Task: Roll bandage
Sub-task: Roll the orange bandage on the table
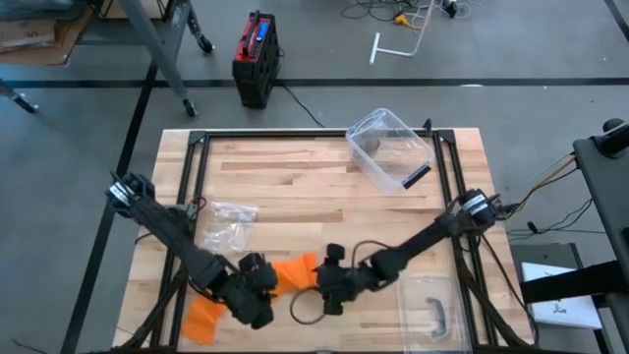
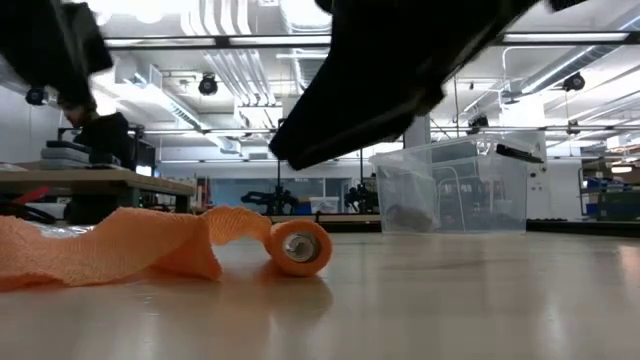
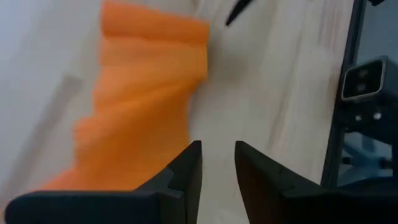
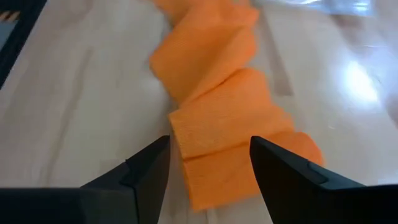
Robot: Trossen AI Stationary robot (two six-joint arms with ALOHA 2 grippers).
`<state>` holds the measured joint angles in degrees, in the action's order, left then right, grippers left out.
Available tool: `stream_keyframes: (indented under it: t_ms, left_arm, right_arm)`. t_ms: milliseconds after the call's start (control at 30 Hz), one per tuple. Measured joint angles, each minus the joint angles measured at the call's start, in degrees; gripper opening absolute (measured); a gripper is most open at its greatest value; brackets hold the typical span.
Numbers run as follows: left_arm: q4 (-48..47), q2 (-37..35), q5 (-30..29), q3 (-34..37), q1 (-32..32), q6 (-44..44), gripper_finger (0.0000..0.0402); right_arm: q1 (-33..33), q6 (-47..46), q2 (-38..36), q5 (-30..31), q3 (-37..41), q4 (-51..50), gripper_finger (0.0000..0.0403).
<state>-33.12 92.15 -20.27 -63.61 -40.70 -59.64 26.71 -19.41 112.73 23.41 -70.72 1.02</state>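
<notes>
Table (image 1: 295, 177): pale wood, dark frame rails along its edges.
Clear bin (image 1: 390, 149): far right part of the table, well apart from both arms.
Plastic bag (image 1: 228, 224): crumpled, near the left arm.
Bandage (image 1: 295, 270): orange, partly unrolled, lying at the near edge between the grippers; rolled end (image 2: 300, 247) resting on the wood.
Right gripper (image 4: 208, 163): fingers apart, straddling the strip just above it.
Left gripper (image 3: 217, 168): fingers close together with a narrow gap, nothing between them, beside the strip.

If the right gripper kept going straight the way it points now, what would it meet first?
Most likely the orange bandage: its rolled end lies between the right gripper's open fingers, directly ahead, though the height above it is unclear.
</notes>
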Motion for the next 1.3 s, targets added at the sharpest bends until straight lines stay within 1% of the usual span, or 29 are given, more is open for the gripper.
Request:
stream_keyframes:
  t_ms: [100, 200, 267, 300, 367, 433, 533, 667, 767, 867, 1000, 1067, 1100, 1133, 1233, 1267, 1300]
  left_arm:
    - [7.5, 0.9, -0.3, 4.9, 0.2, -1.0, 0.0077]
    - [14.8, 2.1, -0.7, 9.4, 1.9, 0.1, 0.007]
    - [17.5, 2.6, -0.7, 11.9, 3.2, 0.9, 0.0064]
    - [18.3, 2.9, -0.7, 12.9, 3.8, 1.1, 0.0062]
    - [18.2, 3.0, 0.3, 14.9, 4.9, 1.2, 0.0058]
    - [18.2, 3.1, 0.9, 16.6, 5.5, 1.2, 0.0054]
    - [19.2, 3.2, 3.0, 18.9, 5.6, 1.0, 0.0049]
    - [22.6, 3.2, 8.1, 21.3, 4.9, 0.1, 0.0045]
    - [23.7, 3.0, 11.6, 22.4, 3.2, 0.6, 0.0047]
    - [23.6, 2.6, 15.0, 22.8, 1.8, 1.8, 0.0047]
    - [24.0, 2.5, 15.5, 22.9, 0.9, 3.3, 0.0043]
    - [24.6, 2.5, 13.1, 22.5, 0.8, 3.9, 0.004]
    - [25.3, 2.6, 10.2, 22.3, 0.8, 4.7, 0.0039]
    - [26.1, 2.7, 6.5, 22.0, 1.0, 5.6, 0.0039]
    - [29.0, 3.2, -9.1, 21.0, 2.3, 7.0, 0.0039]
    - [30.8, 3.3, -13.2, 20.2, 2.5, 8.1, 0.004]
    - [31.8, 3.3, -15.5, 19.1, 2.5, 9.2, 0.0042]
  right_arm:
    - [-3.6, 6.4, 0.0, -7.1, -0.1, 0.5, 0.021]
    - [-6.7, 11.1, 0.0, -11.4, -0.1, 3.3, 0.0206]
    - [-8.5, 13.6, 1.2, -15.5, -0.3, 7.3, 0.0204]
    - [-9.2, 14.5, 1.9, -16.6, -0.7, 8.1, 0.0204]
    - [-10.6, 15.9, 4.7, -18.7, -2.2, 7.1, 0.0204]
    - [-11.0, 17.2, 8.0, -19.6, -4.4, 6.7, 0.0204]
    - [-11.3, 18.9, 11.9, -20.5, -8.9, 2.1, 0.0204]
    - [-11.5, 19.2, 13.3, -20.6, -11.9, -7.2, 0.0204]
    - [-11.5, 19.0, 12.0, -20.6, -10.9, -14.0, 0.0204]
    - [-11.5, 18.7, 9.3, -20.7, -8.1, -20.4, 0.0204]
    - [-11.5, 17.8, 5.0, -20.9, -2.9, -22.0, 0.0204]
    - [-11.5, 17.4, 3.4, -20.9, -0.8, -22.0, 0.0204]
    - [-11.5, 17.1, 2.3, -20.9, 0.0, -21.4, 0.0204]
    - [-11.5, 16.8, 1.6, -20.9, 0.6, -20.9, 0.0204]
    - [-11.7, 16.6, -0.4, -20.9, 2.0, -21.8, 0.0204]
    - [-11.8, 16.6, -1.2, -20.8, 2.5, -22.4, 0.0204]
    - [-11.9, 16.6, -2.1, -20.7, 3.4, -22.5, 0.0204]
